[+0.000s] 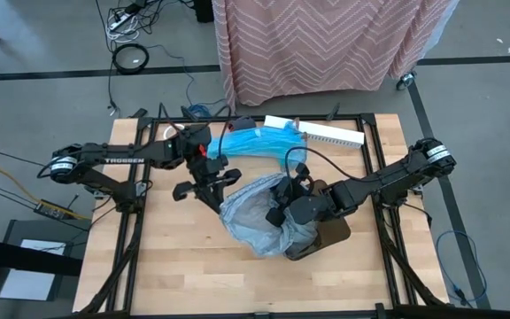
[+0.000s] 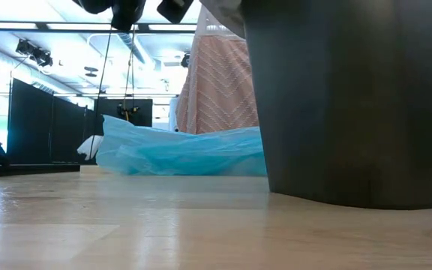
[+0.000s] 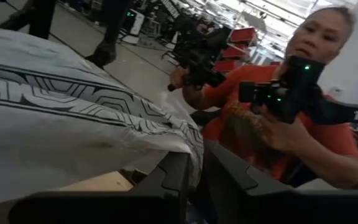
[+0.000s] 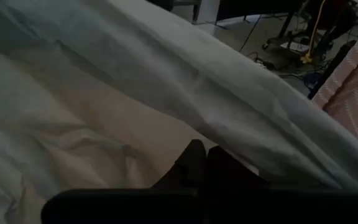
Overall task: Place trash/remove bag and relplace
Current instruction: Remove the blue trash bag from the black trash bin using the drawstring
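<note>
Mid-table, from above: both arms meet at the grey bag point(image 1: 253, 215), which is lifted and bunched over a dark bin point(image 1: 326, 235).
Bag: thin, wrinkly, translucent grey; it hangs between the two grippers, its lower part hanging at the bin's top, clear of the wooden table point(image 1: 175, 275).
Left gripper point(image 1: 217, 182): at the bag's upper left edge; in the left wrist view its fingers point(image 3: 173, 177) stand narrow with a fold of printed grey film point(image 3: 73, 124) caught between them.
Right gripper point(image 1: 283, 206): pressed into the bag's right side, near the bin; in the right wrist view the fingers point(image 4: 194, 163) are nearly together with the film point(image 4: 185, 87) stretched just above them, so it looks pinched.
Bin: dark, upright, fills the right half of the low view point(image 2: 358, 97).
Blue bag point(image 1: 257, 142): crumpled at the table's far side, behind the arms, apart from the grey one; seen low as a bright heap point(image 2: 178, 150).
White strip point(image 1: 321, 133): just beside the blue bag, at the far edge.
Background: a person in an orange top point(image 3: 278, 124) holding hand controllers, beyond the table.
Trash: cannot tell; no scraps show.
</note>
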{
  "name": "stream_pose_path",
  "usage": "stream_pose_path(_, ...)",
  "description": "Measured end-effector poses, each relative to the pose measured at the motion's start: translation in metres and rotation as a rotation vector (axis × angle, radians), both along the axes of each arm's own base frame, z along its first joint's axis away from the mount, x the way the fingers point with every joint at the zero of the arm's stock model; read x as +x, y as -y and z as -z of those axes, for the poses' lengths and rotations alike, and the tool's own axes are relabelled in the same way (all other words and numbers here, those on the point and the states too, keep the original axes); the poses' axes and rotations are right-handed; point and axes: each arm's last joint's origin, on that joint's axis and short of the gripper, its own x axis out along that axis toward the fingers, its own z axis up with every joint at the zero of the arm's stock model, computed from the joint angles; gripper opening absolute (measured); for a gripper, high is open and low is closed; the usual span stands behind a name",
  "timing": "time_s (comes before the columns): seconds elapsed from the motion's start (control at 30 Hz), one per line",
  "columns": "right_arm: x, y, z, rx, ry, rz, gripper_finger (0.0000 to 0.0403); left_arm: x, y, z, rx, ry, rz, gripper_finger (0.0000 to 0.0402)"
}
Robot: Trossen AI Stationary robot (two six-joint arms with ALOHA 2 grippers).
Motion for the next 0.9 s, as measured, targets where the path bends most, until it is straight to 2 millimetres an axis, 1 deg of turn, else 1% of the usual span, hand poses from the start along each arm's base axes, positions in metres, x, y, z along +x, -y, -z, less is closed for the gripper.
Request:
stream_pose_path(0.1, -0.001, 0.0, 0.001, 0.004, -0.006, 0.004, 0.0, -0.002, -0.004, 0.0, -0.008, 0.004, 0.027, 0.0062)
stream_pose_path(0.23, -0.002, 0.001, 0.003, 0.024, -0.009, 0.018, 0.0, -0.002, -0.01, -0.004, -0.006, 0.035, 0.013, 0.0063)
stream_pose_path(0.4, -0.002, 0.001, 0.003, 0.031, -0.008, 0.019, 0.0, -0.002, -0.016, -0.008, -0.003, 0.055, -0.038, 0.0063)
stream_pose_path(0.6, -0.002, 0.0, 0.004, 0.044, -0.01, 0.008, 0.0, -0.003, -0.027, -0.008, -0.021, 0.02, -0.111, 0.0063)
stream_pose_path(0.9, -0.002, 0.001, 0.005, 0.051, -0.013, 0.012, 0.0, -0.005, -0.043, -0.013, -0.042, 0.02, -0.197, 0.006)
